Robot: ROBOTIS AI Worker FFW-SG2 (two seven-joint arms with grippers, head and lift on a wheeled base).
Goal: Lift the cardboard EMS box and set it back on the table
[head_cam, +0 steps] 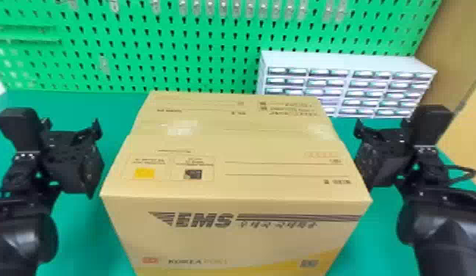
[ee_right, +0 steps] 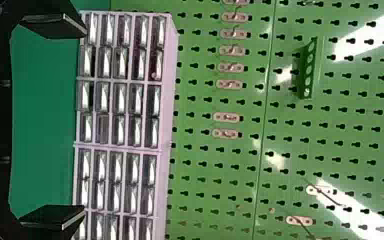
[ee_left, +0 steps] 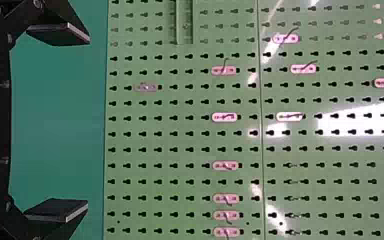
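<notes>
A green pegboard [head_cam: 130,29] dotted with small hooks [ee_left: 224,117] rises behind a pale cabinet [head_cam: 340,61] of little drawers [head_cam: 367,75].

Ahead I've got a green pegboard [head_cam: 138,41] spanning ten to one o'clock, small hook plates [head_cam: 223,8] lined up near twelve. A pale cabinet of little drawers [head_cam: 343,62] stands at one o'clock, a tan surface [head_cam: 455,44] at two; white glare [ee_left: 362,120] streaks the pegboard.
</notes>
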